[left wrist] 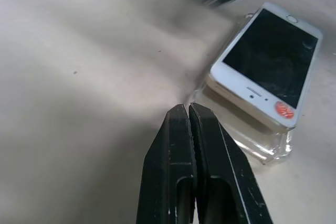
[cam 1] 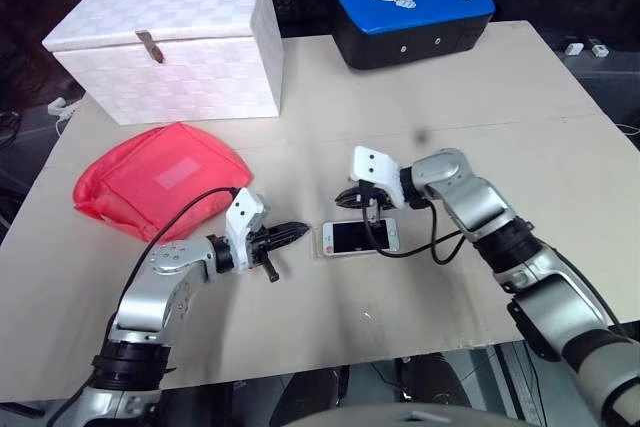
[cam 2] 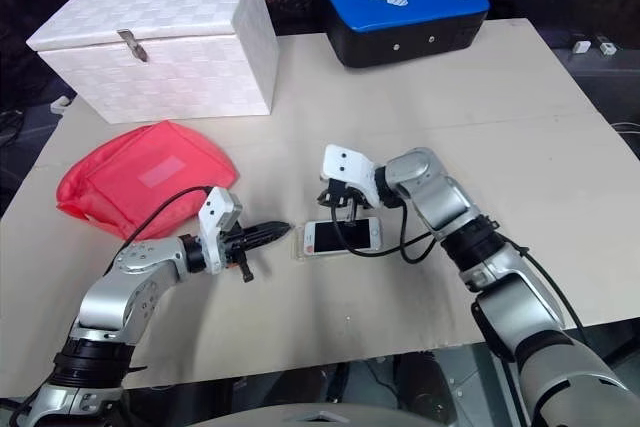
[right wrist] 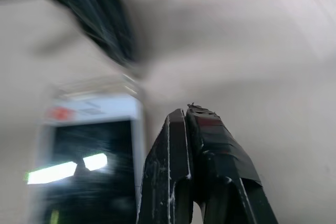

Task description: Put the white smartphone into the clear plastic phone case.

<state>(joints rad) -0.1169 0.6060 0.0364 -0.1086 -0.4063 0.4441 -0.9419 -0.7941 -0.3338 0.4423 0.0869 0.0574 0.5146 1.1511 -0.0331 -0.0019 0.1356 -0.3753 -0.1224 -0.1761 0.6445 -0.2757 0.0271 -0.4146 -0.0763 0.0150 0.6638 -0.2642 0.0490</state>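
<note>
Between both closed grippers — white smartphone atop clear plastic phone case.

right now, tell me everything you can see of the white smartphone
The white smartphone is a flat rectangle with rounded corners, white bezels, a black glassy screen, a pale edge and a small red sticker near one end. It lies face up on top of the clear plastic phone case, whose end juts out beyond it, so it looks resting on the case rather than pressed fully in. Both sit on the table between the two shut grippers; neither holds it.
</note>
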